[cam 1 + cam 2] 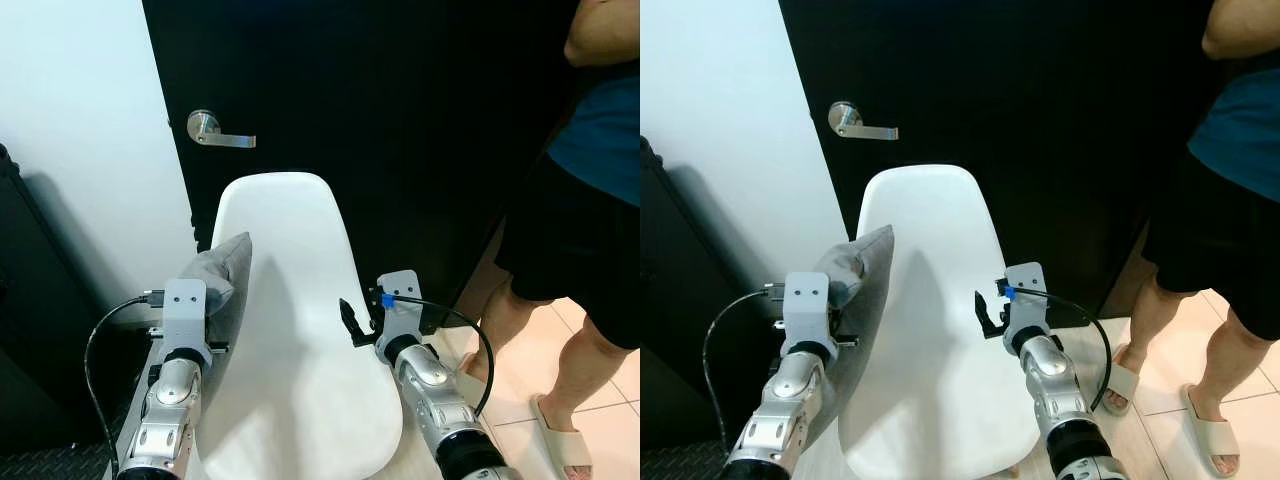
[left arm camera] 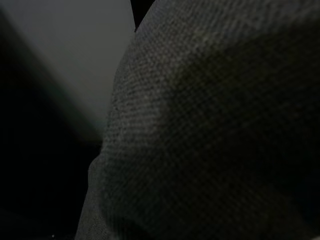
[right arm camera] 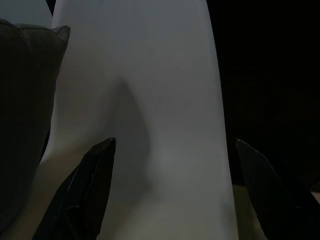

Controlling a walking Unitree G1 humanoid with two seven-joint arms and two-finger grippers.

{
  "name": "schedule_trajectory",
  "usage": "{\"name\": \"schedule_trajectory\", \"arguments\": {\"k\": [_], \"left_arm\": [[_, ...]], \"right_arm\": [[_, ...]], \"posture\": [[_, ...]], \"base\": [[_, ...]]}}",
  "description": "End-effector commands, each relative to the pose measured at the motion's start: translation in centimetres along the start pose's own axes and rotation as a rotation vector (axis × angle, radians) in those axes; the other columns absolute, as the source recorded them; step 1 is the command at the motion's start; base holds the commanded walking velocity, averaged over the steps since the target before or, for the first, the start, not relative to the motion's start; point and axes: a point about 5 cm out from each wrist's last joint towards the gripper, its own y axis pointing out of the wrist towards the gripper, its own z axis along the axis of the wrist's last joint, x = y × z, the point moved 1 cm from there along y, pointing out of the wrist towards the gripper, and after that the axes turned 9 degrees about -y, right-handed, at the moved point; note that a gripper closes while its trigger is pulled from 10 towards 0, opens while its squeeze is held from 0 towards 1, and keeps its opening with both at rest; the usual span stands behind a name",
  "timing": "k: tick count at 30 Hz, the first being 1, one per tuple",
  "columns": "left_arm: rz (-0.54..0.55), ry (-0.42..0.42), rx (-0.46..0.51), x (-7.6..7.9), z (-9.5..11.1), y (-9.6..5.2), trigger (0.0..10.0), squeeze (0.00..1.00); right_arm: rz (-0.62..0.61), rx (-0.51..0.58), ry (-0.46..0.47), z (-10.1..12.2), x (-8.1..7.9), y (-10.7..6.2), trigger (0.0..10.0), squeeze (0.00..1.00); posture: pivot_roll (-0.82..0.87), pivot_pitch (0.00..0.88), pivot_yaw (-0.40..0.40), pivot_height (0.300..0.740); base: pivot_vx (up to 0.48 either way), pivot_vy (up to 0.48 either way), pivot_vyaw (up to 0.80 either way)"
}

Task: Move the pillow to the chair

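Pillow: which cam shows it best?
Left eye view: the grey pillow is partly seen against the white chair, at the chair's left edge ahead of the left arm. Left wrist has only close, dark fabric; right wrist catches one corner.

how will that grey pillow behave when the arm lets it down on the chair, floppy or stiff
Probably soft and floppy: the grey pillow sags and creases beside the left gripper. Its coarse weave looks grippy, so it is unlikely to slip out. On the smooth, curved white chair it may slump or slide toward the seat's dip.
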Motion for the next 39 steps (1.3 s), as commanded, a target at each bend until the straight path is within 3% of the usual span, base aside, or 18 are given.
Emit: {"name": "schedule_trajectory", "arguments": {"k": [1, 4, 5, 7, 21, 23, 25, 26, 28, 29, 30, 31, 32, 34, 39], "left_arm": [[-0.029, 0.019, 0.054, 0.5, 1.2, 0.3, 10.0, 0.0], [-0.031, 0.023, 0.053, 0.6, 1.2, 0.3, 10.0, 0.0], [-0.009, -0.031, 0.056, 0.4, 1.2, 0.1, 10.0, 0.0], [0.007, -0.049, 0.054, 0.2, 1.1, 0.1, 10.0, 0.0], [0.008, -0.016, 0.047, 0.0, 0.9, -0.1, 10.0, 0.0], [-0.042, 0.031, 0.027, 0.5, 0.6, -0.1, 10.0, 0.0], [-0.093, 0.14, 0.016, 0.9, 0.4, 0.0, 10.0, 0.0], [-0.093, 0.14, 0.016, 0.9, 0.4, 0.0, 10.0, 0.0], [-0.193, 0.361, 0.075, 1.4, 1.2, 0.3, 10.0, 0.0], [-0.193, 0.361, 0.075, 1.4, 1.2, 0.3, 10.0, 0.0], [-0.235, 0.581, 0.119, 1.6, 1.5, 0.5, 10.0, 0.0], [-0.242, 0.695, 0.138, 1.5, 1.6, 0.8, 10.0, 0.0], [-0.242, 0.695, 0.138, 1.5, 1.6, 0.8, 10.0, 0.0], [-0.23, 0.828, 0.162, 1.1, 2.2, 1.5, 10.0, 0.0], [-0.253, 0.88, 0.189, 1.4, 2.7, 1.7, 10.0, 0.0]], "right_arm": [[0.002, 0.004, -0.002, 0.0, 0.0, -0.1, 10.0, 0.0], [0.002, 0.005, -0.003, 0.0, 0.0, -0.1, 10.0, 0.0], [0.001, 0.004, -0.003, 0.0, 0.0, -0.1, 10.0, 0.0], [0.001, 0.004, -0.003, -0.1, 0.0, -0.1, 10.0, 0.0], [0.012, 0.004, -0.002, -0.1, -0.1, -0.3, 10.0, 0.0], [0.012, 0.003, 0.002, -0.2, -0.1, -0.3, 10.0, 0.0], [0.009, -0.003, 0.007, -0.3, 0.0, -0.3, 10.0, 0.0], [0.009, -0.003, 0.007, -0.3, 0.0, -0.3, 10.0, 0.0], [-0.003, -0.002, 0.022, -0.1, 0.1, -0.2, 10.0, 0.0], [-0.003, -0.002, 0.022, -0.1, 0.1, -0.2, 10.0, 0.0], [0.003, -0.002, 0.026, -0.1, 0.1, -0.1, 10.0, 0.0], [0.01, -0.002, 0.027, 0.0, -0.1, 0.0, 10.0, 0.0], [0.01, -0.002, 0.027, 0.0, -0.1, 0.0, 10.0, 0.0], [0.022, 0.0, 0.032, 0.2, -0.3, 0.1, 10.0, 0.0], [0.028, 0.016, 0.046, 0.4, -0.4, 0.1, 10.0, 0.0]], "posture": [[0.07, 0.039, -0.037, 0.74], [0.07, 0.039, -0.037, 0.74], [0.07, 0.043, -0.037, 0.74], [0.07, 0.043, -0.037, 0.74], [0.07, 0.052, -0.043, 0.74], [0.07, 0.049, -0.046, 0.74], [0.07, 0.053, -0.05, 0.74], [0.07, 0.053, -0.05, 0.74], [0.07, 0.055, -0.057, 0.74], [0.07, 0.055, -0.057, 0.74], [0.08, 0.054, -0.061, 0.74], [0.08, 0.054, -0.061, 0.74], [0.08, 0.054, -0.061, 0.74], [0.08, 0.055, -0.066, 0.74], [0.07, 0.056, -0.067, 0.721]], "base": [[0.0, -0.48, 0.0], [0.0, -0.48, 0.0], [0.0, -0.296, 0.0], [0.0, -0.148, 0.0], [0.0, 0.0, 0.0], [0.0, 0.0, 0.0], [0.0, 0.0, 0.0], [0.0, 0.0, 0.0], [0.0, 0.0, 0.0], [0.0, 0.0, 0.0], [0.0, 0.0, 0.0], [0.0, 0.0, 0.0], [0.0, 0.0, 0.0], [0.0, 0.0, 0.0], [0.0, 0.0, 0.0]]}}
